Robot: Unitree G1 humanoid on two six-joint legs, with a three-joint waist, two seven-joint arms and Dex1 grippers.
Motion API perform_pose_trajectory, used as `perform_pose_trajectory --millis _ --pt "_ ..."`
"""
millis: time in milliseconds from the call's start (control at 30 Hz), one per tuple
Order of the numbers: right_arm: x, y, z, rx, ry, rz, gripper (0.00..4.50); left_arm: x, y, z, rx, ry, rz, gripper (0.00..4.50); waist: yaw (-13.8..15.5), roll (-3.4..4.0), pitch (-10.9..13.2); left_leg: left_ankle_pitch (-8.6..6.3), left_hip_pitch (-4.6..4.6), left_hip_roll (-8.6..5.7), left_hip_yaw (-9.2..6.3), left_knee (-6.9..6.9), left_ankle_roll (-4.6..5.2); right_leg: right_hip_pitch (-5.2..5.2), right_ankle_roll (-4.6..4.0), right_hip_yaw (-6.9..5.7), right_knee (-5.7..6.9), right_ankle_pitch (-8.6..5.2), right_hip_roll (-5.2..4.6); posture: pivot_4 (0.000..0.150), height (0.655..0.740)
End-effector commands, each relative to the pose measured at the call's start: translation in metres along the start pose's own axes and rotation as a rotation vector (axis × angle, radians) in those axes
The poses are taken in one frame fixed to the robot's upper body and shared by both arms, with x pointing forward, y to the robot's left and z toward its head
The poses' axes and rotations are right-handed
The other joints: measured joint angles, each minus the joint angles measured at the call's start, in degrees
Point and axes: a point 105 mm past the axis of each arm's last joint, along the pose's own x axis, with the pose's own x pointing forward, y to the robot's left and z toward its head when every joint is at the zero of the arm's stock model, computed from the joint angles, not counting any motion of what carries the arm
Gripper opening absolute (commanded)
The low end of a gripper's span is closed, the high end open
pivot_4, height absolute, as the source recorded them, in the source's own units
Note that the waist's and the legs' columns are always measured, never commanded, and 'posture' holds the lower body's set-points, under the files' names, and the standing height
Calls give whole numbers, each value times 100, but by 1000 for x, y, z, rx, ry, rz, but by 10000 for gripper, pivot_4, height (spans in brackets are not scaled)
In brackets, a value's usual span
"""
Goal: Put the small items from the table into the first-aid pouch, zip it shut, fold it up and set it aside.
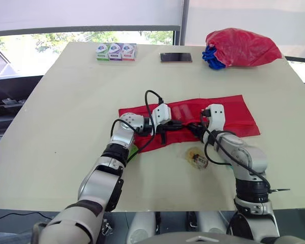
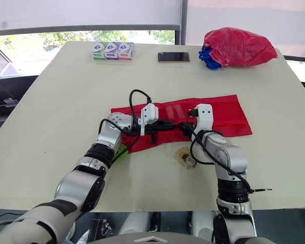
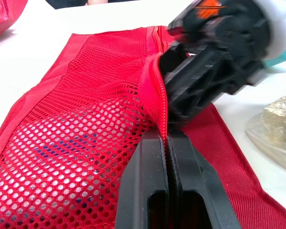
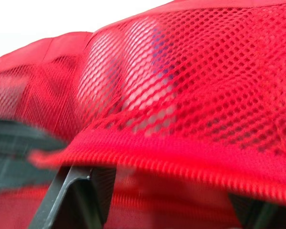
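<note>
The red first-aid pouch (image 1: pixel 229 114) lies unfolded across the middle of the table, mesh pocket side up. My left gripper (image 3: pixel 167 136) is shut on the zip edge (image 3: pixel 155 90) of the mesh pocket, near the pouch's front edge. Blue and white items show through the mesh (image 4: pixel 157 90). My right gripper (image 1: pixel 194 128) faces the left one, almost touching it; its fingers (image 4: pixel 78 193) stand apart, open, with the pocket's red hem lying across them. A clear packet with something yellowish (image 1: pixel 196 157) lies on the table just in front of the pouch. A small green item (image 1: pixel 134 151) peeks out beside my left forearm.
Three small boxes (image 1: pixel 116 52) stand in a row at the far edge, a dark phone (image 1: pixel 176 57) to their right. A bulging red bag with blue cloth (image 1: pixel 241 48) sits at the far right corner. The table's front edge (image 1: pixel 168 208) is close behind the arms.
</note>
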Motion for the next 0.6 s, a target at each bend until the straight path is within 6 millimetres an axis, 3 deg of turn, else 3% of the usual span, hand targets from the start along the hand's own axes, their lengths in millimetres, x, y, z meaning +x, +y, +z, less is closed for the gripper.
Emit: perform_pose_trajectory --millis 33,133,233,367,600 --pt "-13 20 6 -84 -19 123 28603 -2 11 14 50 -23 12 0 -2 0 0 0 0 0 1 0 0 0 0 1 0 0 0 1500 7400" --pt "-24 24 5 -168 4 183 28603 -5 14 15 37 -26 -12 0 -3 -1 0 -1 0 -1 2 1 1 0 0 2 -1 0 0 1500 7400" --pt "-31 21 4 -243 15 194 21469 -9 18 18 8 -32 -28 0 -2 -2 0 -1 -1 -1 2 1 1 0 0 2 -2 0 0 1500 7400" --pt "-27 13 7 -327 -11 140 1386 -11 15 16 -41 -28 -85 0 -6 -2 1 -1 -1 -2 2 1 1 0 1 1 -2 -1 1 1500 7400" --pt "-2 -1 18 -345 -100 9 275 -13 9 15 -100 -37 -164 0 -7 -3 1 0 -3 -1 4 2 1 -1 1 1 -3 -1 2 1500 7400"
